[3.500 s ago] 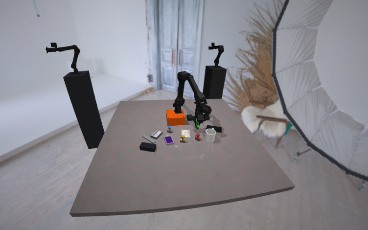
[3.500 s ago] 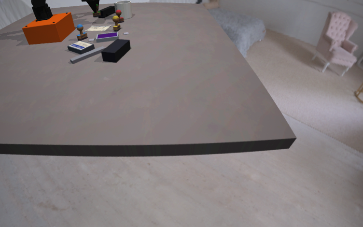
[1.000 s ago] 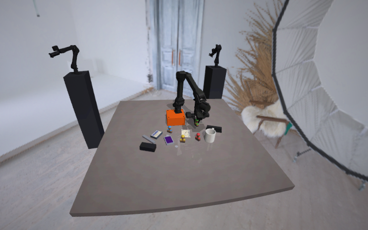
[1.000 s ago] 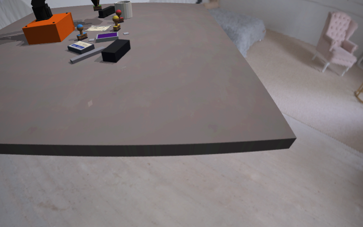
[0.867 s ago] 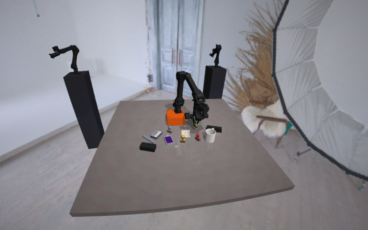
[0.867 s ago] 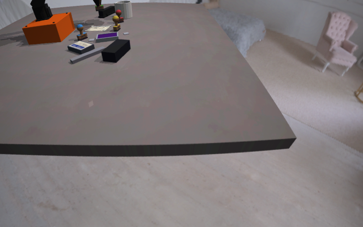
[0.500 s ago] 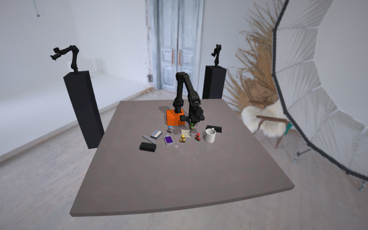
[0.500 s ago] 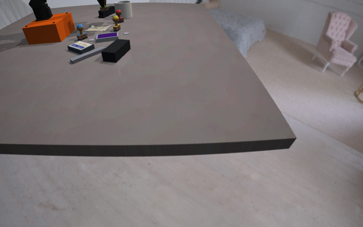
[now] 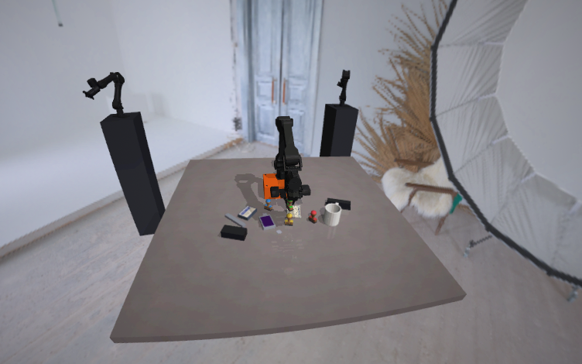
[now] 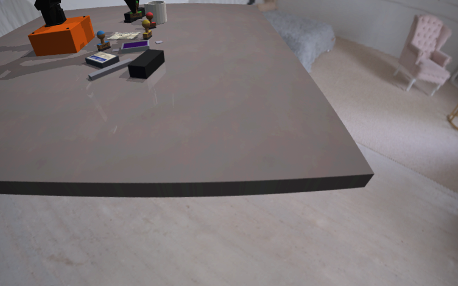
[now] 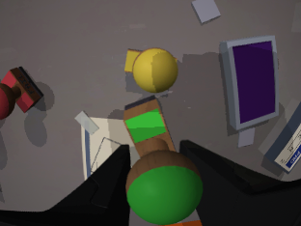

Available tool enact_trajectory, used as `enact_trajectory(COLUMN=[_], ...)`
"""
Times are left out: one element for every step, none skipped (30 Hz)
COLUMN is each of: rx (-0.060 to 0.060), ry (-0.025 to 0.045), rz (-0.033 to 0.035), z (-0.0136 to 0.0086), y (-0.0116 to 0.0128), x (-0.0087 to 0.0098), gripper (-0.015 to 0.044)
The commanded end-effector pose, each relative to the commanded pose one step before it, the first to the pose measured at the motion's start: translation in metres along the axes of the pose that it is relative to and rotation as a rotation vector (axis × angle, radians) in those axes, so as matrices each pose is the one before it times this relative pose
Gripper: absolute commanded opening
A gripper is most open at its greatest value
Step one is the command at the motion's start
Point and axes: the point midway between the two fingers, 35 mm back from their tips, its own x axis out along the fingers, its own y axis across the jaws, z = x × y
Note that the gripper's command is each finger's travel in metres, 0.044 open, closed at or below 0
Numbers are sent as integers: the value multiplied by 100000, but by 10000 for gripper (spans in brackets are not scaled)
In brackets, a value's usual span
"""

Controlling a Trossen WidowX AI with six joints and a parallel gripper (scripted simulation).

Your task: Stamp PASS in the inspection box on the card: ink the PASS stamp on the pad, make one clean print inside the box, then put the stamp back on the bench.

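Note:
My gripper (image 9: 290, 200) (image 11: 154, 150) is shut on the green-topped stamp (image 9: 290, 207) (image 10: 136, 14) (image 11: 164, 195), holding it by its wooden handle, block downwards. The stamp hangs above the cream card (image 9: 296, 211) (image 10: 123, 35) (image 11: 105, 129), over its side nearer the pad, and hides part of it in the wrist view. Part of the card's box outline shows beside the left finger; whether it bears a print cannot be told. The open purple ink pad (image 9: 266, 221) (image 10: 135, 44) (image 11: 256, 82) lies on the table, right of the card in the wrist view.
A yellow stamp (image 9: 289, 219) (image 10: 146, 28) (image 11: 155, 70) stands close to the held stamp. Also present are a red stamp (image 9: 313, 216) (image 11: 28, 92), a blue stamp (image 9: 268, 204) (image 10: 101, 39), a mug (image 9: 331, 214), a labelled box (image 9: 247, 212), a grey bar (image 10: 109, 69) and black blocks (image 9: 234, 232) (image 9: 339, 204).

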Motion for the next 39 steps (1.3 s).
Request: enact_trajectory(rx=[-389, 1, 1, 1, 1, 1, 1, 1, 1, 1, 1, 1, 1, 1, 1, 1, 0, 0, 0, 0, 0, 2, 6, 10, 13, 13, 13, 13, 13, 13, 13, 8, 8, 8, 8, 8, 8, 8, 8], ry=[-481, 4, 6, 8, 10, 12, 15, 17, 19, 21, 23, 25, 27, 29, 26, 16, 6, 0, 0, 0, 0, 0, -1, -1, -1, -1, -1, -1, -1, -1, -1, 0, 0, 0, 0, 0, 0, 0, 0], rz=[-654, -54, -54, -54, -55, -55, -55, -55, -55, -54, -54, -54, -54, -53, -44, -26, -9, 0, 0, 0, 0, 0, 0, 0, 0, 0, 0, 0, 0, 0, 0, 1, 1, 1, 1, 1, 1, 1, 1], z=[828, 123, 112, 101, 90, 79, 68, 57, 45, 34, 22, 11, -1, -13, -20, -16, -6, 0, 0, 0, 0, 1, 3, 5, 6, 5, 5, 5, 5, 5, 5, 5, 4, 4, 4, 4, 4, 4, 4], y=[-2650, -576, -581, -586, -590, -594, -598, -602, -606, -609, -612, -615, -618, -620, -511, -307, -103, 0, 0, 0, 0, 0, -1, -2, -3, -3, -3, -3, -2, -2, -2, -2, -2, -2, -2, -2, -2, -2, -2], x=[-182, 0, 2, 3, 4, 5, 7, 8, 9, 10, 11, 13, 14, 15, 13, 9, 3, 0, 0, 0, 0, 11, 33, 55, 67, 67, 67, 67, 67, 67, 67, 67, 67, 67, 67, 67, 67, 67, 67], gripper=[0, 0, 0, 0, 0, 0, 0, 0, 0, 0, 0, 0, 0, 0, 0, 0, 0, 0, 0, 0, 0, 0, 0, 0, 0, 0, 0, 0, 0, 0, 0, 0, 0, 0, 0, 0, 0, 0, 0])
